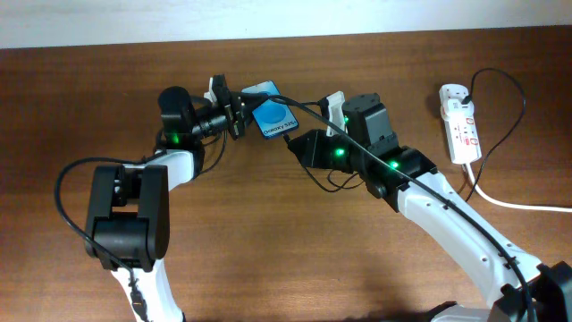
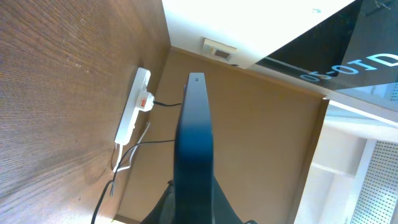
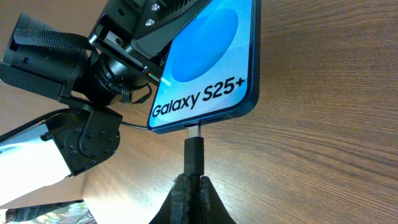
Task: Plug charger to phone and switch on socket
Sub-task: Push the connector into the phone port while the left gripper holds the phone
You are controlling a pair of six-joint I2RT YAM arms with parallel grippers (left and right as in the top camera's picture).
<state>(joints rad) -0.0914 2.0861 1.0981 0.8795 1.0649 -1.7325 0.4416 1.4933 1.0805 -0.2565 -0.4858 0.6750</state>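
Right hand [image 3: 193,182] pinching charger [image 3: 193,154] plug, tip at phone [image 3: 205,62] port; left hand [image 1: 234,112] clamps phone

The phone [image 2: 194,143] stood edge-on up the centre of the frame, its lower end clamped in the left gripper [image 2: 193,208]. At left, the white socket [image 2: 132,106] lay on the brown bench [image 2: 50,93], the black charger cable [image 2: 166,104] running from it toward the phone.
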